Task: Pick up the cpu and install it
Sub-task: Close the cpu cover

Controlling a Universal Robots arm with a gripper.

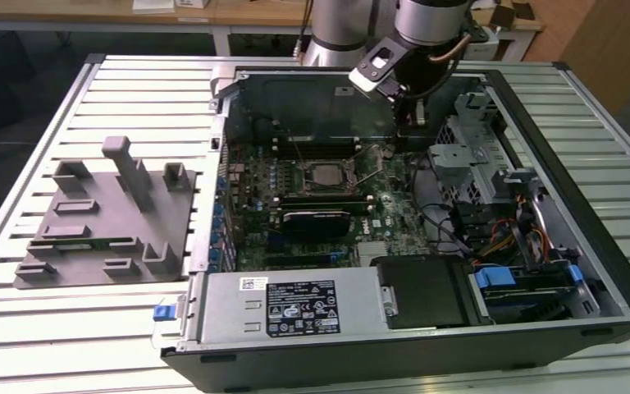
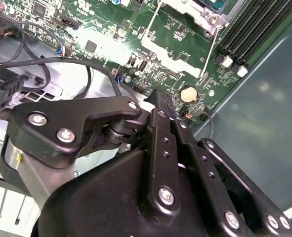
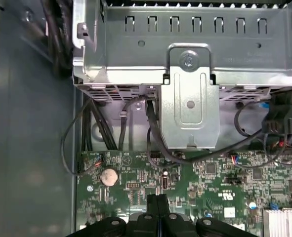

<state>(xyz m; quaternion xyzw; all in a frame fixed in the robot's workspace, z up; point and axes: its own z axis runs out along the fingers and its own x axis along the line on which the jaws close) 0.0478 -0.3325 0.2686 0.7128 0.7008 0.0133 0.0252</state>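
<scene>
Exterior view, cpu (image 1: 326,174) in socket (image 1: 326,163), first wrist view, end effector (image 3: 158,198) closed, well apart

Holder (image 1: 107,217) on table (image 1: 52,328), just beside computer case (image 1: 403,359)

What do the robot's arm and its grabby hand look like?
The arm is made of fat, round silver-grey tubes with a darker part near the wrist. A thin coppery cable curls beside it. The gripper is all black, made of flat bars linked together and dotted with shiny silver screws.
</scene>
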